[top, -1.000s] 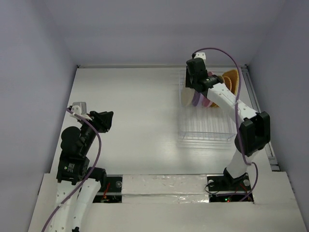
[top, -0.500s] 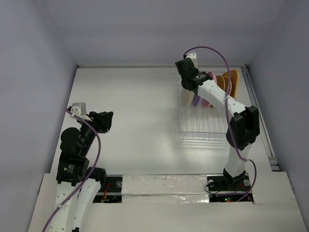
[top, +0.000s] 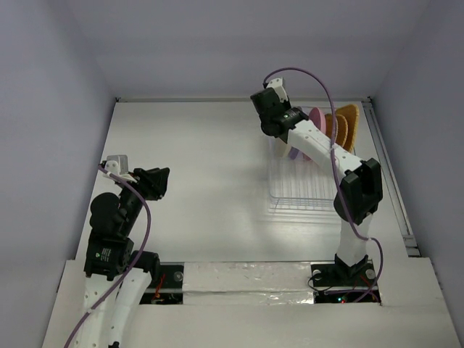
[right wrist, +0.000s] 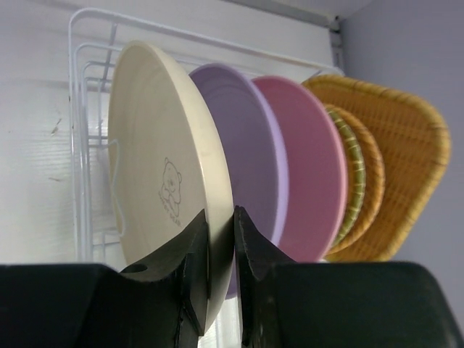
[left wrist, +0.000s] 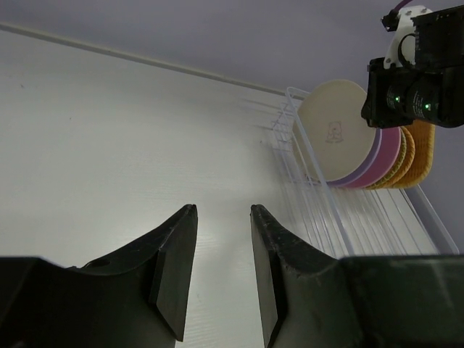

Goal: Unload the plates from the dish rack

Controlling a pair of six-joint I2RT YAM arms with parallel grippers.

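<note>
The right claw [right wrist: 220, 219] was drawn narrow on the rim of the cream plate [right wrist: 156, 145], one finger against the plate's face and the other behind it. In the right wrist view that plate stood on edge at the front of the row, left of centre, with a small bear drawing [right wrist: 170, 196] on its face. Right behind it stood the lavender plate [right wrist: 250, 138], then the pink plate [right wrist: 312, 167], then two round orange woven plates [right wrist: 366, 196], and last, toward the right edge, the rounded-square orange plate [right wrist: 406, 159]. All of them stood on edge in the dish rack [right wrist: 80, 145], whose white wires showed at the left of that frame. In the top view the rack sat on the bench [top: 203, 159] in the upper right of the frame, the plates crowded into its upper end.

The left claw [left wrist: 222, 214] was moderately wide with nothing between its fingers, low over the bench at the left of the top view, well apart from the rack.
</note>
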